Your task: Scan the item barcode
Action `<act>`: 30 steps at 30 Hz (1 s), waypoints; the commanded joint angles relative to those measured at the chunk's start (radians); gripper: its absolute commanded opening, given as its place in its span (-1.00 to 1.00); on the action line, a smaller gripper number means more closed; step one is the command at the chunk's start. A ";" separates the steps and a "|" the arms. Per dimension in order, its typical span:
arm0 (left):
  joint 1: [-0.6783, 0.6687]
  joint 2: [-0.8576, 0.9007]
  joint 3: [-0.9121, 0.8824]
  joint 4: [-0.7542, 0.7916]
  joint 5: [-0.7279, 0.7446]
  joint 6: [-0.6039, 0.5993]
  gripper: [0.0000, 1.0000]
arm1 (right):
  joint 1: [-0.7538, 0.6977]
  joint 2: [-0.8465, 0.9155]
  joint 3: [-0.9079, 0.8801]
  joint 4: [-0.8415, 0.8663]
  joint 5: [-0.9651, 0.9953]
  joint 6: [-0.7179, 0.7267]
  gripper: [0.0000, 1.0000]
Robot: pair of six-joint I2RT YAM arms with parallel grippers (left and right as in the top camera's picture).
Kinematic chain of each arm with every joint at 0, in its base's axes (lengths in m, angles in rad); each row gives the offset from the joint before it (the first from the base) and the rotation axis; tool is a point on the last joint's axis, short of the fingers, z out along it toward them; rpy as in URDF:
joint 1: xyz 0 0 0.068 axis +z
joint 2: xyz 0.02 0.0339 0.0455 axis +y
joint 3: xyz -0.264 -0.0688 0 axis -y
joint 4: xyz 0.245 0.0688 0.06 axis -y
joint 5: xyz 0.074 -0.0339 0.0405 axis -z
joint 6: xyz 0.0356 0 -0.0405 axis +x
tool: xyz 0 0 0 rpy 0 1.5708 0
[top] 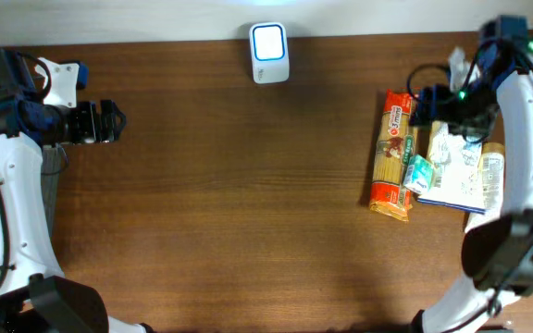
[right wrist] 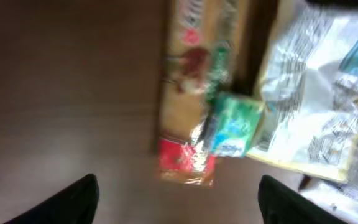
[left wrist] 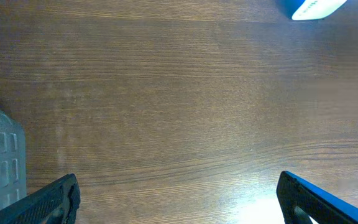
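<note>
**A:** At twelve o'clock, by the far edge, the scanner (top: 269,53) stands alone: white body, window glowing pale blue.

**B:** And at three o'clock, the goods! A long orange-and-red pasta pack (top: 393,153) lies flat, running twelve to six. A small green packet (top: 419,174) touches its right side, and a white printed pouch (top: 458,162) lies just beyond.

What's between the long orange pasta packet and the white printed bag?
A small green packet lies between the long orange pasta packet and the white printed bag, seen in overhead and right wrist views.
</note>
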 commanded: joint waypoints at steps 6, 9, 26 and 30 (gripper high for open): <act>0.001 -0.004 0.006 -0.001 0.010 0.016 0.98 | 0.389 -0.347 0.222 -0.070 -0.008 -0.005 0.97; 0.001 -0.004 0.006 -0.001 0.010 0.016 0.98 | 0.405 -0.350 0.222 -0.133 -0.006 -0.005 0.97; 0.001 -0.004 0.006 -0.001 0.010 0.016 0.98 | 0.205 -1.535 -1.667 1.608 0.126 -0.032 0.98; 0.001 -0.004 0.006 -0.001 0.010 0.016 0.98 | 0.206 -1.855 -2.029 1.650 0.125 -0.028 0.97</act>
